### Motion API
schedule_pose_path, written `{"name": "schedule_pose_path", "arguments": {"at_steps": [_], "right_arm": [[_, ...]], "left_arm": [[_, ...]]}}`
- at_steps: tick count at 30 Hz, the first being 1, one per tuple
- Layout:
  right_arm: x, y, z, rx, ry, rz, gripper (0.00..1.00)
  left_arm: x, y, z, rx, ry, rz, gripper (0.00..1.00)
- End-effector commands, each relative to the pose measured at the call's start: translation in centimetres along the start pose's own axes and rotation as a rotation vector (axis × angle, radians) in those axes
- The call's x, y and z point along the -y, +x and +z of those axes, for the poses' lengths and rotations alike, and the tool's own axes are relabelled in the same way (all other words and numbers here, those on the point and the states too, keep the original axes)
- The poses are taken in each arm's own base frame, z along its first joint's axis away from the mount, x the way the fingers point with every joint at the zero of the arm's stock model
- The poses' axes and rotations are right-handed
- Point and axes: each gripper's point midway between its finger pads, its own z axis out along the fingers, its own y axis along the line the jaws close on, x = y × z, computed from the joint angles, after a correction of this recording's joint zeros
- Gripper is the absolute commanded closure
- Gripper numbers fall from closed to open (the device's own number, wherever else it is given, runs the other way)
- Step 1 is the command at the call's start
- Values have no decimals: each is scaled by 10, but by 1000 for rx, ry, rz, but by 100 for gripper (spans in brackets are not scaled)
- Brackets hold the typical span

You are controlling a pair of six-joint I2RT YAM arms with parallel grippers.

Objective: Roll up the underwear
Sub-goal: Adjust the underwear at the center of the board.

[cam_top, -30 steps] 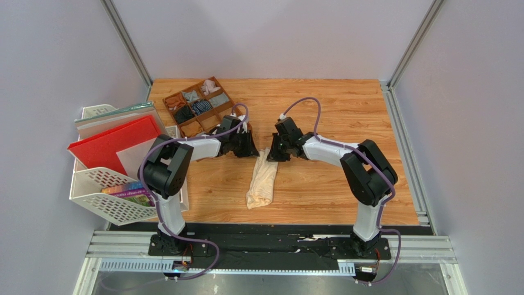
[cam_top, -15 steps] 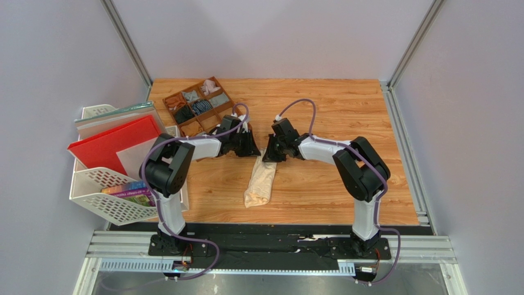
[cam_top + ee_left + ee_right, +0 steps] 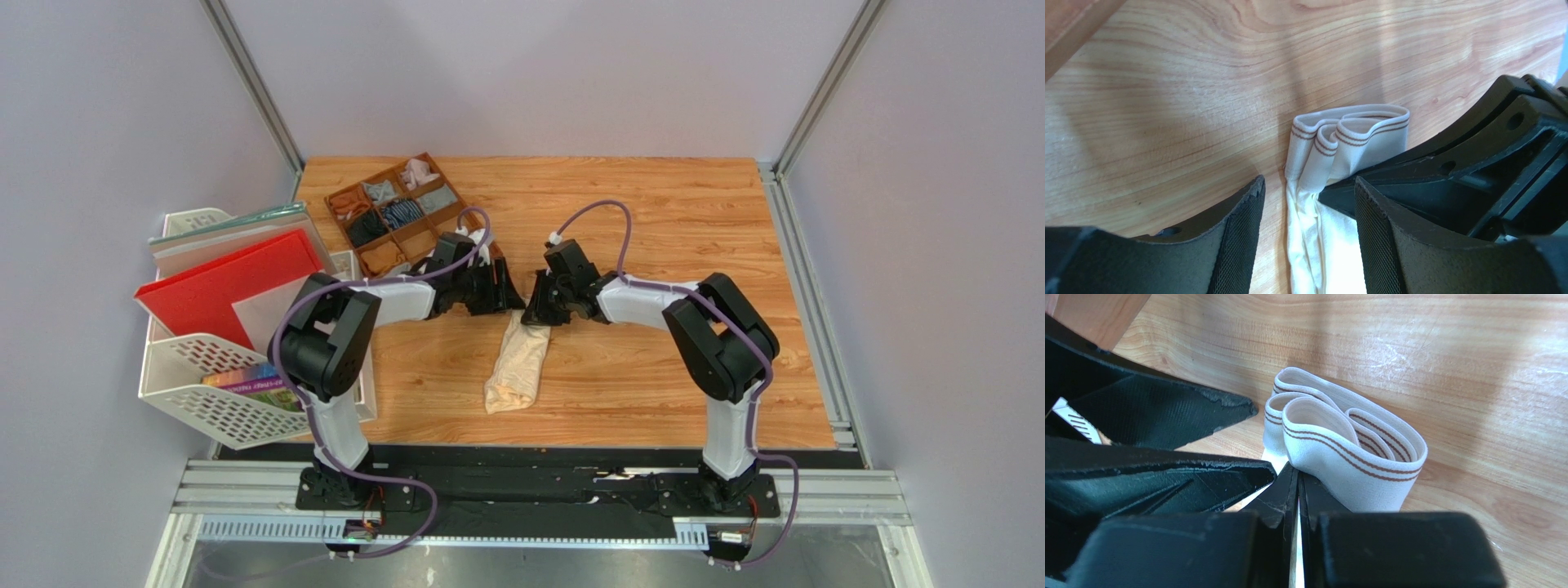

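Observation:
The cream-beige underwear (image 3: 518,361) lies on the wooden table as a long narrow strip, its striped waistband end (image 3: 1339,447) bunched in folds at the far end. My left gripper (image 3: 512,298) stands open at that end, its fingers (image 3: 1235,233) on either side of the cloth (image 3: 1333,147) without closing on it. My right gripper (image 3: 536,309) comes in from the other side. It is shut, its jaws (image 3: 1293,471) pinching a thin layer of the cloth just under the waistband. The two grippers nearly touch.
A brown wooden organiser tray (image 3: 390,221) with small rolled garments sits at the back left, close behind the left gripper. A white mesh rack (image 3: 209,392) with a red folder (image 3: 227,288) stands off the table's left edge.
The left gripper has opened and let go of the waistband end. The right gripper has shifted slightly left, and the strip's near end has slid a little left.

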Motion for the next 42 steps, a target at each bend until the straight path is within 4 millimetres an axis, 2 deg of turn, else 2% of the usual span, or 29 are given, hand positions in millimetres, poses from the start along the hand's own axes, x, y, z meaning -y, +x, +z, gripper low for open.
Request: {"name": "schedule_pose_path", "arguments": {"at_steps": [1,6,12,15,21,22,24,25,26,28,29,30,31,33,35,37,42], "right_arm": [[7,15,-3,-37,7,-24,96],[9,19,-1,-48,11,-26,96],[7,17,-3,-44,9,-30,96],[7,15,-3,-42,8,-29,96],[1,12,-6,-40,-3,-41,96],[0,11,-7,-39,-4,-46,96],[-7,7,-15,-36,-17,-60,86],[-9,5,-19,-34,-22,-68,78],[-14,0,-30,-21,-33,-83,61],[-14,-10,-44,4,-37,-86,50],[-18,-18,-60,33,-49,-98,46],[-8,-27,-69,53,-36,-83,46],[-10,-34,-84,81,-45,-86,43],[5,-44,-97,108,-30,-80,42],[7,-49,-108,117,-54,-85,40],[22,-51,-107,118,-37,-68,40],[36,-44,-90,84,-78,-36,43]], "left_arm": [[8,-8,7,21,64,-9,38],[16,-15,10,52,106,-10,38],[5,-8,22,-4,72,-11,40],[3,-4,24,-19,78,1,49],[6,1,25,-40,113,28,73],[7,1,24,-41,115,32,82],[7,2,24,-49,119,45,92],[9,1,24,-49,125,53,100],[11,2,25,-57,138,58,100],[12,-1,23,-53,147,84,100],[14,-1,22,-54,152,96,100],[15,-1,21,-57,161,122,100],[18,-1,19,-58,176,139,100],[23,-2,16,-60,206,175,100],[29,-1,15,-68,244,206,100],[33,0,14,-69,276,219,100],[46,-1,12,-57,358,230,100]]}}
